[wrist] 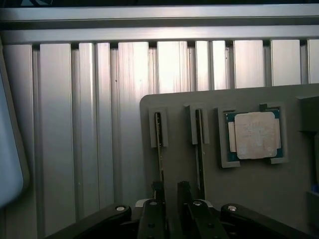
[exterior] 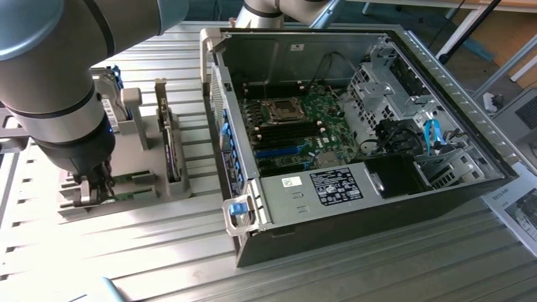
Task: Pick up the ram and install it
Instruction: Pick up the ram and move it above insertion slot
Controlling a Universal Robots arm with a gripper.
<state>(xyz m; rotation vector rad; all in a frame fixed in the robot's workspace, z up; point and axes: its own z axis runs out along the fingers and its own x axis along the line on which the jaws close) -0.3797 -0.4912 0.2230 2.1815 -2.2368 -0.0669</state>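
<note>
Two thin ram sticks stand on edge in slots of a grey holder tray (wrist: 249, 199): one ram stick (wrist: 160, 149) and a second ram stick (wrist: 200, 149) beside it. My gripper (wrist: 170, 195) hangs low over the tray, open, with a narrow empty gap between its dark fingertips (wrist: 157, 191). The first stick runs in line with one fingertip; the second lies just outside the other. In the exterior view the gripper (exterior: 88, 189) is down at the near end of the tray (exterior: 147, 157), at that view's left, apart from the open computer case (exterior: 336, 126).
A square silver processor chip (wrist: 254, 135) lies in a pocket of the tray beside the sticks. A dark expansion card (exterior: 172, 148) stands upright in the tray. The case holds a green motherboard (exterior: 298, 129) with black memory slots. Ribbed aluminium table (wrist: 99, 124) surrounds everything.
</note>
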